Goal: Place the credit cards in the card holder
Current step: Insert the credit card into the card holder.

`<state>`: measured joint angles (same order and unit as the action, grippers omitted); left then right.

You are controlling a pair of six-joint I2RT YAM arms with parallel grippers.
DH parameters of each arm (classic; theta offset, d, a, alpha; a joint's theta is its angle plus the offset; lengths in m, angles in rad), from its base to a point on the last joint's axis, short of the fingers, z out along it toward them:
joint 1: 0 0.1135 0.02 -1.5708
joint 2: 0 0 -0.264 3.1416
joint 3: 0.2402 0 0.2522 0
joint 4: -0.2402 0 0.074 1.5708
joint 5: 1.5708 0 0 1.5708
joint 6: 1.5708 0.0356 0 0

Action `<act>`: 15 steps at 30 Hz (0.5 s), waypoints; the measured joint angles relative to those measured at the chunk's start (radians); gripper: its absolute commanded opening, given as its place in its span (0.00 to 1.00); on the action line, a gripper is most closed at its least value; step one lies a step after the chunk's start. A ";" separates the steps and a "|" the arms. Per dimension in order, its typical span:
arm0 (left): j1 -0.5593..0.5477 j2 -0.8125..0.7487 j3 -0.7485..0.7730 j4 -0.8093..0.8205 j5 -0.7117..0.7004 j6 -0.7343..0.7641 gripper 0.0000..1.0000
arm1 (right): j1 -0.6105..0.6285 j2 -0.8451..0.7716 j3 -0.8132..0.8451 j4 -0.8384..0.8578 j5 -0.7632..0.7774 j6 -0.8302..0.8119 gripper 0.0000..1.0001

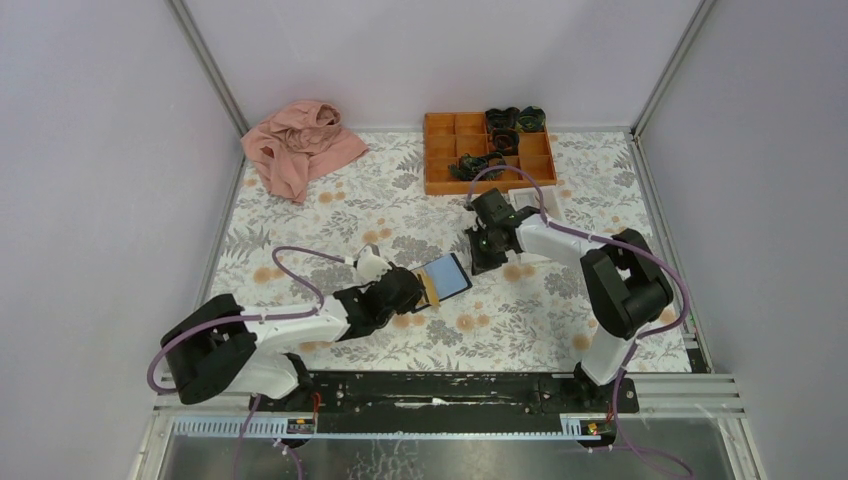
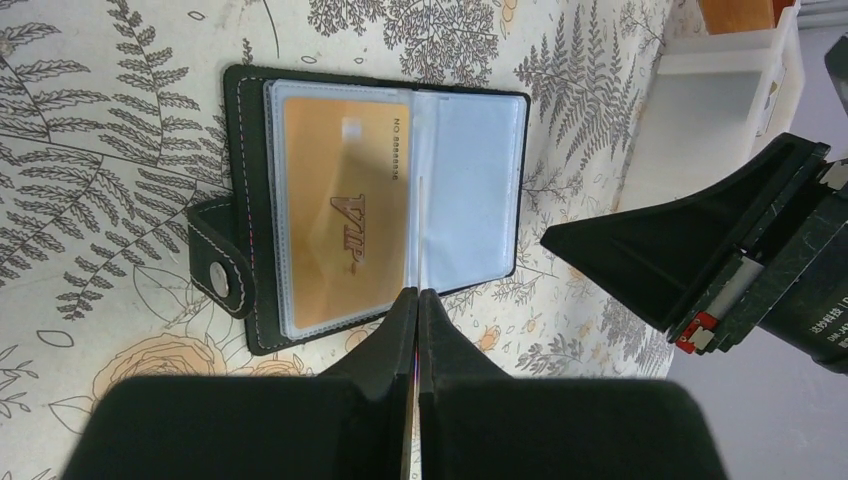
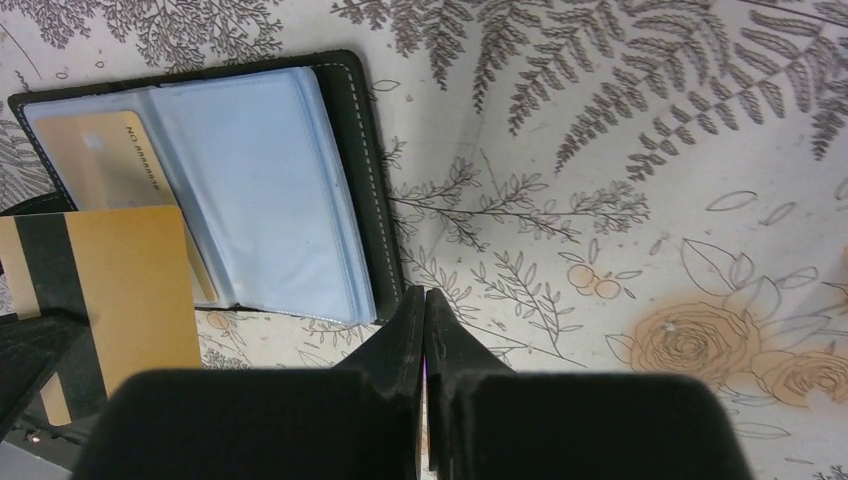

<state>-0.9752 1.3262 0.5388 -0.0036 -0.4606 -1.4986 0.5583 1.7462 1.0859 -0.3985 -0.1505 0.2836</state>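
Observation:
The card holder (image 1: 448, 276) lies open on the floral cloth, light-blue pockets up (image 2: 470, 190). One orange credit card (image 2: 345, 215) sits inside its left pocket and shows through the plastic (image 3: 85, 150). My left gripper (image 2: 417, 295) is shut on a second orange credit card with a black stripe (image 3: 120, 290), held edge-on over the holder's middle fold (image 2: 421, 235). My right gripper (image 3: 425, 295) is shut with nothing in it, its tips on the cloth just off the holder's outer black edge (image 3: 375, 200). In the top view it (image 1: 482, 260) stands right of the holder.
A small white tray (image 1: 530, 200) sits behind the right gripper. An orange compartment tray (image 1: 440, 150) holding dark items stands at the back. A pink cloth (image 1: 300, 145) lies bunched at the back left. Grey walls close in both sides.

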 measured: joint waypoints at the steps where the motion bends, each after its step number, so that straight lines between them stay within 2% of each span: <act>1: -0.002 0.006 0.000 0.004 -0.005 -0.003 0.00 | 0.006 0.006 0.003 0.000 0.002 0.000 0.00; 15: -0.043 0.051 0.000 0.092 -0.107 -0.003 0.00 | 0.034 0.042 0.030 0.017 0.017 -0.004 0.00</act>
<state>-1.0187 1.3777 0.5388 0.0879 -0.5678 -1.5013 0.5922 1.7885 1.1160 -0.3817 -0.1337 0.2798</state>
